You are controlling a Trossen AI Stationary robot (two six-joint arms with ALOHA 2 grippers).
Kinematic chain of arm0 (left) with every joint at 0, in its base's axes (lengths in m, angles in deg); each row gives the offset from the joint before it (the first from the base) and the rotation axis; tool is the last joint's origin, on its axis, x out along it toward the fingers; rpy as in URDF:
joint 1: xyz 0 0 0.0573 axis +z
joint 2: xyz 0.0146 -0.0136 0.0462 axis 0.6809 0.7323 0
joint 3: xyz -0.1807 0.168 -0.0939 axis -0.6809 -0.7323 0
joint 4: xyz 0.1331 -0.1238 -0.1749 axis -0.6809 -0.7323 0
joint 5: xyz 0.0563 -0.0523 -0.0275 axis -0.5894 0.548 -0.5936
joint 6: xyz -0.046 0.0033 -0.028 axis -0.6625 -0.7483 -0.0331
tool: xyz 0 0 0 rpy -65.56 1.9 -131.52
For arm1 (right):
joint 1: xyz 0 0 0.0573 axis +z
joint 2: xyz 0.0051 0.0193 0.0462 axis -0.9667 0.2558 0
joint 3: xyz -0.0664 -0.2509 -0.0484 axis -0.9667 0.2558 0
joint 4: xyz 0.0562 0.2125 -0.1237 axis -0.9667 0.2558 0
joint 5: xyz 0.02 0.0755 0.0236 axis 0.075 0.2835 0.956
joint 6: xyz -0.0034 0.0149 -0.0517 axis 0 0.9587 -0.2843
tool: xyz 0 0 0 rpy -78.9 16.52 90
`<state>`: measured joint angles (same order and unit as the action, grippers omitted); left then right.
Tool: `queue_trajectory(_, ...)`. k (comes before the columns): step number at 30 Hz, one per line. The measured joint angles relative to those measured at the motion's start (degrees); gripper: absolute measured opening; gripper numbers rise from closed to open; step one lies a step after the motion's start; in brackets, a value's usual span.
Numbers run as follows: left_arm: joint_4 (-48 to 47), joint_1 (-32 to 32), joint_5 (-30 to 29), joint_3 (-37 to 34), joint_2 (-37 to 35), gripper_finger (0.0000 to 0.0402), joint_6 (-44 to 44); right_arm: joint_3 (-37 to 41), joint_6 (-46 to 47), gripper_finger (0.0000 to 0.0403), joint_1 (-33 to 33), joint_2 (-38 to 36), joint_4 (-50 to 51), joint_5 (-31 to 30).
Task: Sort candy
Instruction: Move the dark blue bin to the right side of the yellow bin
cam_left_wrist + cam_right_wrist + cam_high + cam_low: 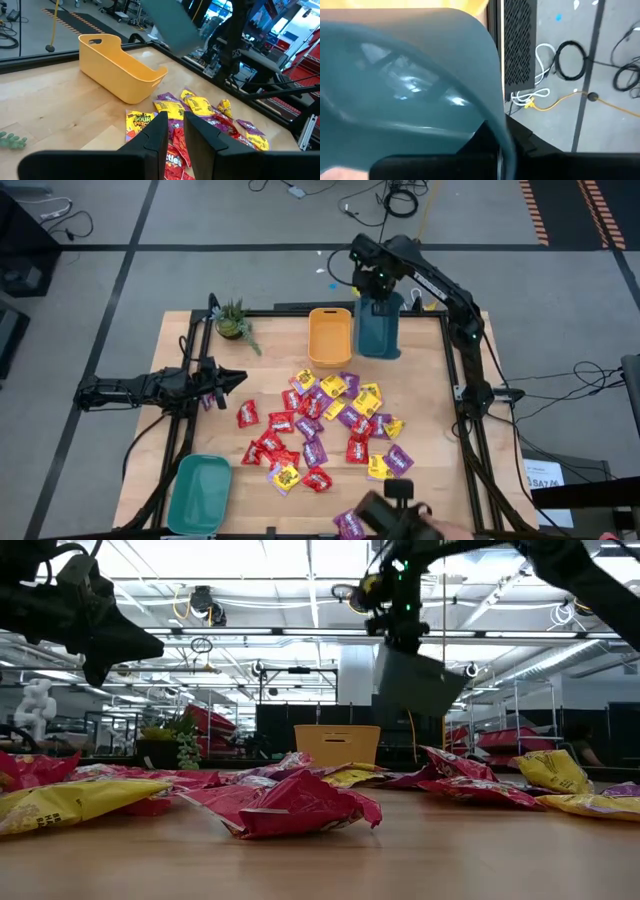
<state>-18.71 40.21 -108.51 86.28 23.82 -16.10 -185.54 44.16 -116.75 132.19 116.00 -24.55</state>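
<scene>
Several red, purple and yellow candy packets lie flat in a loose pile on the middle of the wooden table. My right gripper is over the table's far edge, shut on a dark teal bin, which hangs tilted in the air. Beside it an orange bin rests on its base. My left gripper waits at the left edge, level and slightly open; the gap between its fingers holds nothing. My right gripper holds the dark teal bin by its rim, near a rounded corner, the wall running between the two fingers. The fingers come from above, pointing steeply down. The bin hangs below them, tilted and clear of the table.
A light teal bin sits at the near left corner. A small potted plant stands at the far left. A person's hand holds a dark device over the near edge, with a purple packet beside it. A black frame borders the table.
</scene>
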Motion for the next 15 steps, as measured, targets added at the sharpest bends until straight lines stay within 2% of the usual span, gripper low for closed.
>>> queue_trajectory(3,0.0,0.0,0.0,0.0,0.0,0.007,0.0,0.0,-0.3,0.0,-2.6,1.6,-3.2,3.7)
queue_trajectory(9,0.0,0.0,0.0,0.0,0.0,0.007,0.0,0.0,-2.7,0.0,-5.3,4.3,-2.1,1.9)
queue_trajectory(15,0.0,0.0,0.0,0.0,0.0,0.007,0.0,0.0,-3.9,0.0,-5.3,7.3,-2.5,3.5)
